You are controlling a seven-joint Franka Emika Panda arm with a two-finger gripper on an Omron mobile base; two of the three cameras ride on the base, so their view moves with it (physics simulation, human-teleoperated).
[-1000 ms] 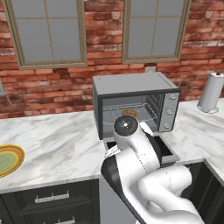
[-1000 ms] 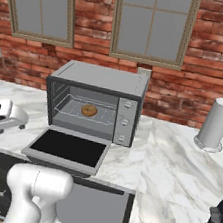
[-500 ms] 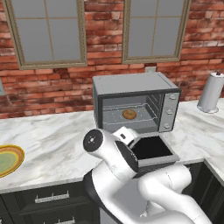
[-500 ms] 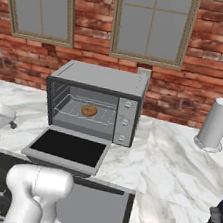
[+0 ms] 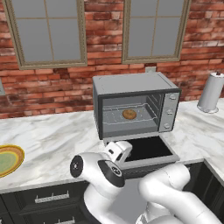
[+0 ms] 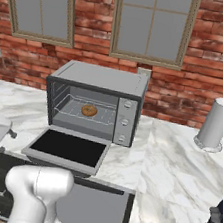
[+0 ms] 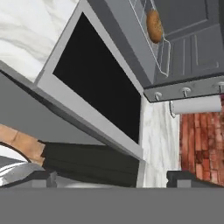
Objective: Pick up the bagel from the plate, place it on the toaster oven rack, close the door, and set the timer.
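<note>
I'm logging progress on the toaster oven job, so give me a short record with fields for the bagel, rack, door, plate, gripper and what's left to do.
bagel: lying on the toaster oven rack, inside the oven
door: dropped fully open, lying flat over the counter edge
plate: on the counter far left of the oven, nothing on it
gripper: open, holding nothing, low in front of the door's outer edge
paper towel roll: upright on the counter right of the oven
left to do: close the door, set the timer
</note>
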